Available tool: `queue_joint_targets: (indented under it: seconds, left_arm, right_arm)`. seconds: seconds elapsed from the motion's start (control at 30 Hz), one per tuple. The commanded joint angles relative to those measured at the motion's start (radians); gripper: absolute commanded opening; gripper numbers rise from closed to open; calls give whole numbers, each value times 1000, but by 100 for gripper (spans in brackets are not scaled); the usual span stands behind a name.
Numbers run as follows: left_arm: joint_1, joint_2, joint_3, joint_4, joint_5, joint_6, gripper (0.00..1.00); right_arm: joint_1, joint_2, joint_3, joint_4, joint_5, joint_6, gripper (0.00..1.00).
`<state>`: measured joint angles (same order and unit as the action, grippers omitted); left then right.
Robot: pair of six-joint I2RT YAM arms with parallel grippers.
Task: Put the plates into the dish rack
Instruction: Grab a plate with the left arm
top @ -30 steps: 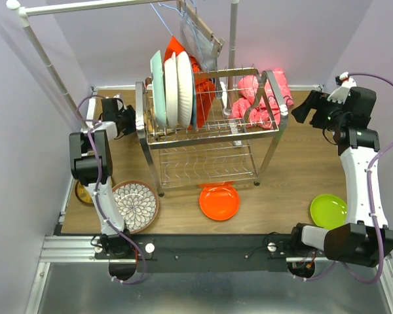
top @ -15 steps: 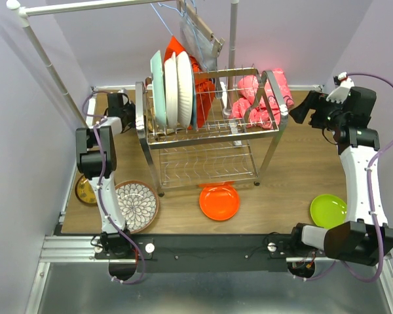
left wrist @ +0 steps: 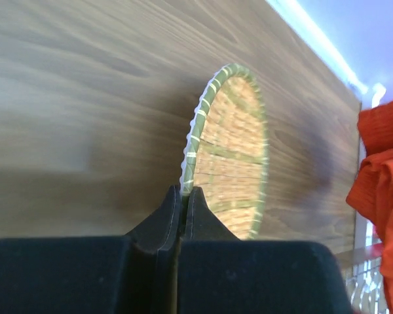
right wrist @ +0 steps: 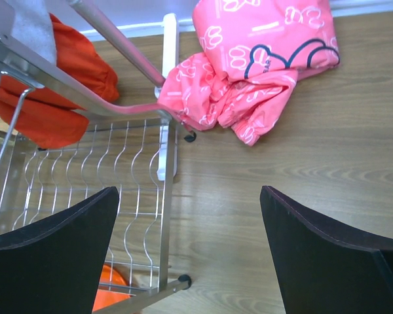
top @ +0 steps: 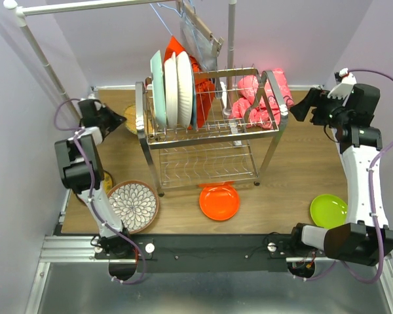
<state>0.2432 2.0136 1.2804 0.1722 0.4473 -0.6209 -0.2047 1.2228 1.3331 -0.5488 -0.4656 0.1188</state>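
In the left wrist view my left gripper (left wrist: 183, 191) is shut on the green-edged rim of a woven tan plate (left wrist: 236, 157), which is held face up above the wooden table. From above, that gripper (top: 120, 120) sits just left of the dish rack (top: 209, 131), with the tan plate (top: 131, 122) between them. Mint (top: 157, 88), white (top: 173, 88) and teal (top: 192, 98) plates stand in the rack's upper shelf. An orange plate (top: 219, 201), a lime green plate (top: 328, 210) and a floral plate (top: 133, 205) lie flat on the table. My right gripper (right wrist: 188, 196) is open and holds nothing, near the rack's right end.
A red cloth (top: 200, 78) sits behind the racked plates and a pink cloth (top: 262, 95) lies at the rack's back right. A white clothes rail (top: 39, 46) with a hanging bag (top: 200, 33) runs across the back. Walls close in left and right.
My left gripper has shut on the tan plate's rim and swung left, away from the rack, with the plate. The right arm has stayed put.
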Motion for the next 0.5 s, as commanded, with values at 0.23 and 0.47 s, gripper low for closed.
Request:
queue_joint_targets:
  seconds: [0.23,0.47]
  left_arm:
    - [171,-332,-196,151,194,-72,0]
    - [254,-545,-331,159,173,-171,0]
  right_arm:
    - [-7,32,215,21,-37,-60,97]
    - [-7,64,316,-2,-208,-172,97]
